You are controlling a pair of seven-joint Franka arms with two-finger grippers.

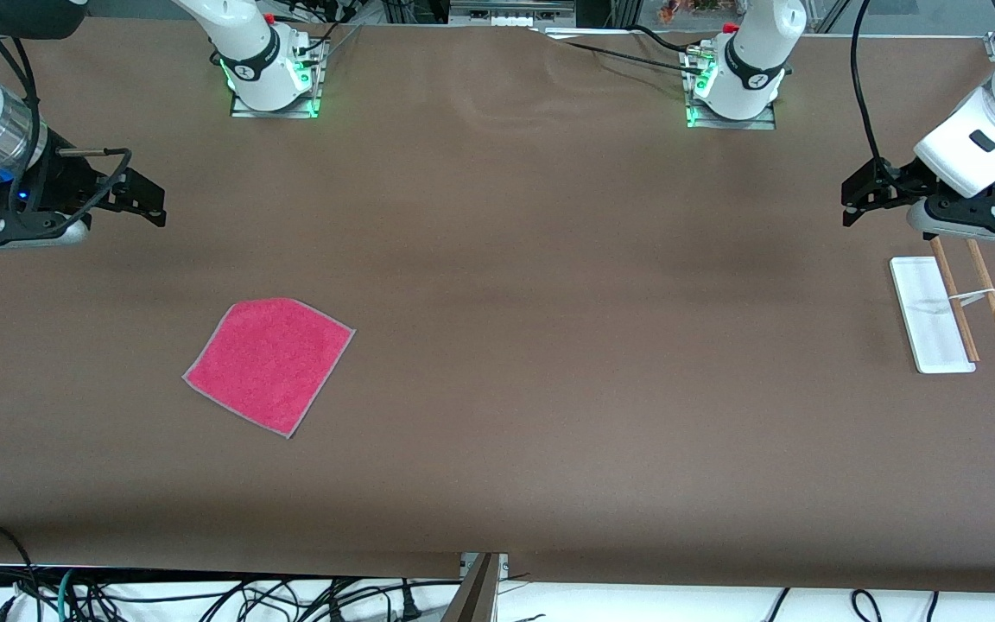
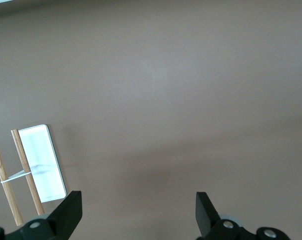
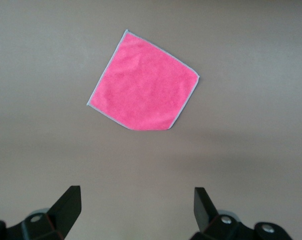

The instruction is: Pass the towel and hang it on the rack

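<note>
Brown covering spreads over the whole counter [image 1: 497, 216]. On it the towel [image 1: 269, 364] lies flat toward the right arm's end, and the rack [image 1: 932, 315] lies toward the left arm's end. Above the counter, the right gripper [image 1: 148, 200] hovers with fingers spread and empty, near the towel. Just beside the rack, the left gripper [image 1: 860, 197] hangs over the counter, fingers likewise spread, holding nothing.

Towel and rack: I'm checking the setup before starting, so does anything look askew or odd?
Nothing is damaged or spilled. The towel lies flat but turned diamond-wise to the table edge. The rack stands at the left arm's end, bare.
</note>
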